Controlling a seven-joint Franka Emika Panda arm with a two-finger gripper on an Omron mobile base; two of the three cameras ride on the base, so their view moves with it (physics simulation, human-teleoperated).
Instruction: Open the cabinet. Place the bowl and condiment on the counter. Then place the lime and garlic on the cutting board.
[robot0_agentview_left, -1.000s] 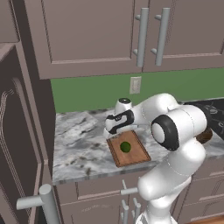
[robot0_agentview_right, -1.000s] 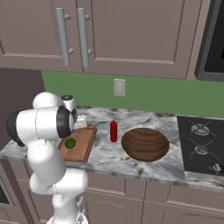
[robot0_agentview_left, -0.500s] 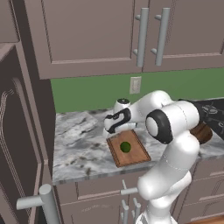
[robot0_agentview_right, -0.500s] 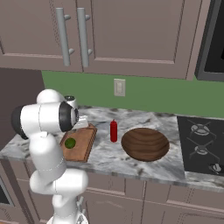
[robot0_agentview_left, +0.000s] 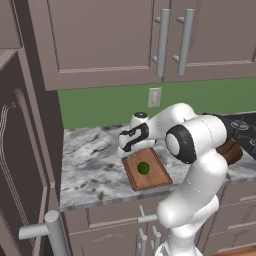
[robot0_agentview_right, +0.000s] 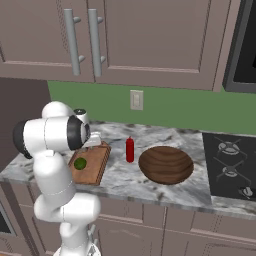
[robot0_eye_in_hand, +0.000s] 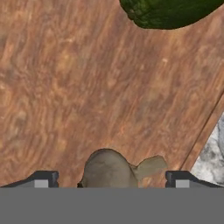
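Now garlic (robot0_eye_in_hand: 107, 169) on cutting board (robot0_eye_in_hand: 78, 87), between spread jaws, untouched

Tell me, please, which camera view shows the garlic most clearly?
The hand view: the garlic lies on the cutting board, between the open gripper tips. In both base views the arm hides the garlic.
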